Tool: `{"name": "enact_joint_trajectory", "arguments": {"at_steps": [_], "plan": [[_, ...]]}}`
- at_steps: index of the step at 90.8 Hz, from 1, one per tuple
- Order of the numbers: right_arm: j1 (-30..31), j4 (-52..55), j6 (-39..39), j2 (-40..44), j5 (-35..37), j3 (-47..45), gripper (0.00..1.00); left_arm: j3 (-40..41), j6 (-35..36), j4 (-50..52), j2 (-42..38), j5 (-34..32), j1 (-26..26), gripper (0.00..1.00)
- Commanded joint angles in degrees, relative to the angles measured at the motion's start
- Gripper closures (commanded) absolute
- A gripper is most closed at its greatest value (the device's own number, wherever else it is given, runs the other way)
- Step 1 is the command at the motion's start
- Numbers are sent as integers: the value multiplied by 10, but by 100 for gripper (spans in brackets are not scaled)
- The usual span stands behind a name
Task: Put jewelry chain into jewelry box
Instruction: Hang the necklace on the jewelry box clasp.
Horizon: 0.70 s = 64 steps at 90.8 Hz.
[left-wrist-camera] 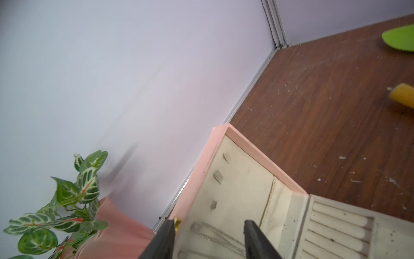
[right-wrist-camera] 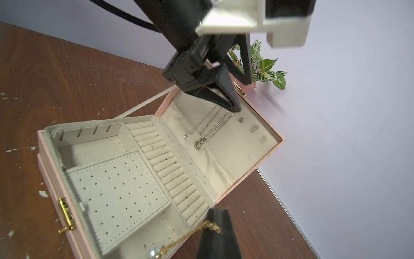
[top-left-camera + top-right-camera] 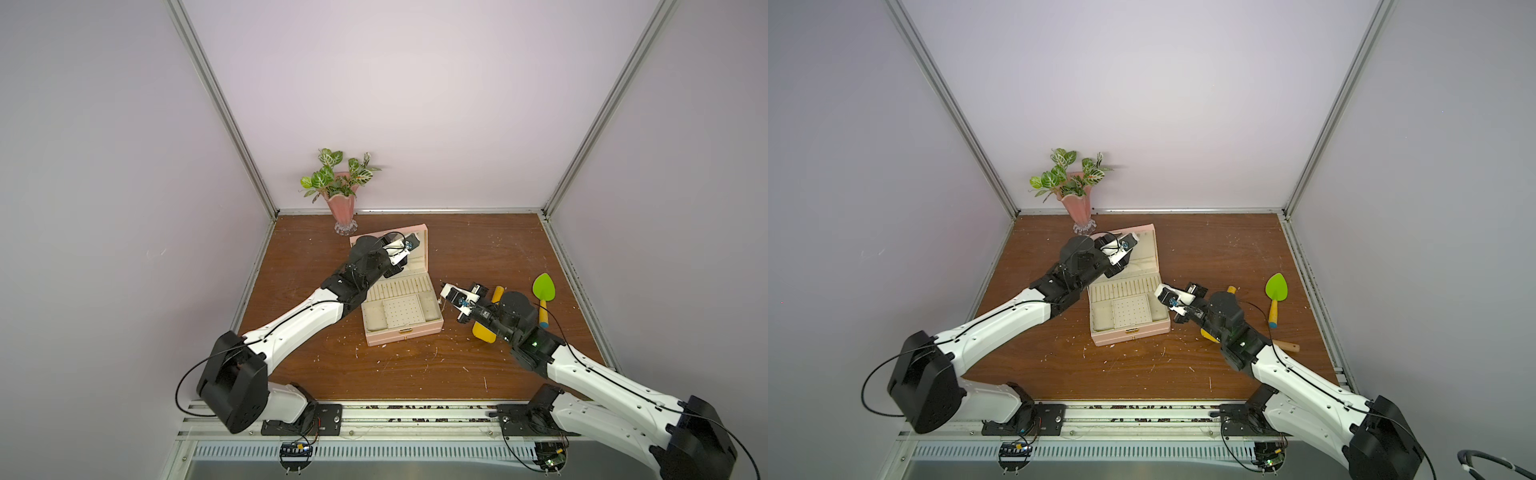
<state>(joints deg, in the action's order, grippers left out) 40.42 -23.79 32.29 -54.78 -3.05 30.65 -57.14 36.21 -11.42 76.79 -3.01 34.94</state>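
The pink jewelry box point(image 3: 399, 328) point(image 2: 116, 186) lies open on the wooden table, its lid point(image 1: 242, 179) standing up at the back. My right gripper point(image 2: 216, 216) is shut on the jewelry chain point(image 2: 190, 235), a gold chain with a pale bead point(image 2: 152, 253) at its free end. The chain hangs over the box's right front compartment. In a top view the right gripper point(image 3: 444, 297) hovers just right of the box. My left gripper point(image 1: 209, 224) point(image 2: 240, 94) is open. One jaw is inside the lid, the other outside its top edge by the gold clasp point(image 1: 177, 222).
Thin silver chains point(image 2: 208, 127) hang inside the lid. A pink vase with leaves point(image 3: 343, 208) stands behind the box at the back wall. A yellow spatula point(image 3: 484, 332) and a green trowel point(image 3: 543, 286) lie at the right, by the right arm.
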Motion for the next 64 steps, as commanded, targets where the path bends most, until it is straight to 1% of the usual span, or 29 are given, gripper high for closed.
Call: {"name": "enact_joint_trajectory", "arguments": {"at_steps": [1,7,22,26,33,41,52,64], "plan": [[-3,12,-12,-18,-13,45,100,30,-88,7,-57,10,-5,45],[-3,25,-9,-37,-17,64,100,47,-136,10,-89,28,-6,45],[-4,68,16,-99,-30,131,100,97,-261,2,-151,107,-7,43],[-6,82,24,-118,-34,150,100,113,-289,-6,-162,108,-7,43],[-9,103,39,-148,-44,186,100,151,-330,-34,-179,89,-8,42],[-13,116,61,-183,-49,225,100,181,-353,-55,-189,86,-11,42],[-18,135,94,-232,-54,278,100,203,-378,-80,-186,108,-20,42],[-25,149,123,-289,-59,336,100,204,-402,-96,-158,125,-36,42]]}}
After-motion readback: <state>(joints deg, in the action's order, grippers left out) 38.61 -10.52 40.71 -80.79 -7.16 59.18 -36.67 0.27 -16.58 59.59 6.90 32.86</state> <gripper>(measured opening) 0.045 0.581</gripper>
